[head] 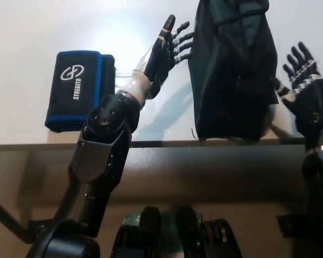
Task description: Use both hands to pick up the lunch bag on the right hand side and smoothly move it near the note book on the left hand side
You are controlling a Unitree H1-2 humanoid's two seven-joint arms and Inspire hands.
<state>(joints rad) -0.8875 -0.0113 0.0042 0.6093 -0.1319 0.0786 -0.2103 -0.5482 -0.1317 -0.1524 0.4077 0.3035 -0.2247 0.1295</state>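
Lunch bag [234,70] cut off at top, between spread, empty left hand [164,51] and right hand [304,86].

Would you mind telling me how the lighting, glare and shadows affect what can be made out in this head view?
In the head view, glare whitens the table near the left hand, open beside the dark lunch bag; the bag's folds are lost in darkness; the left arm casts a soft shadow on the table; the right hand, open, reads clearly against white; the blue notebook is sharp.
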